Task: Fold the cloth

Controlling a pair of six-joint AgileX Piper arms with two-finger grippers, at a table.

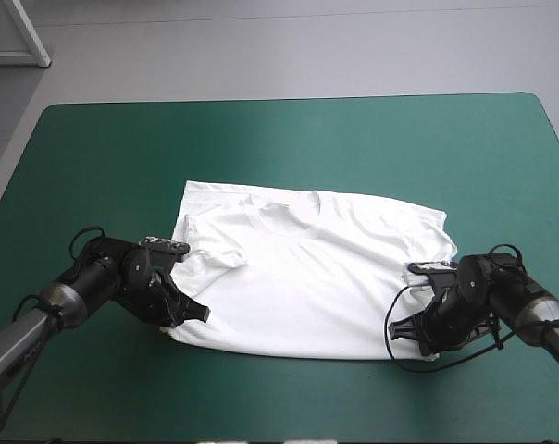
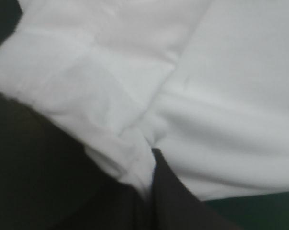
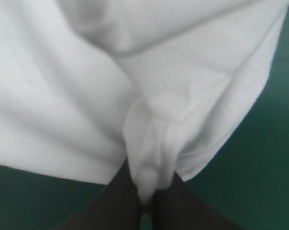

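Two grippers are pinching the near corners of the white T-shirt [image 1: 307, 277], which is lying folded in half at the middle of the teal-green table [image 1: 261, 139], collar toward the far edge and folded edge toward the near one. The left gripper [image 1: 182, 310] is clamping the folded edge's left corner, its black fingers all but together with a fold of cloth bunching between them. The right gripper [image 1: 411, 328] is doing the same at the folded edge's right corner, a ridge of fabric puckering up out of its jaws. How many layers each pinch is taking is hard to tell from the wrist views; possibly both front and back. You are handling something light, soft and limp: it is likely going to sag between the two holds once lifted, and a thin pinch may slip. The folded edge's corners are looking like the right places to hold for carrying the lower edge toward the collar, provided you are moving both arms together.
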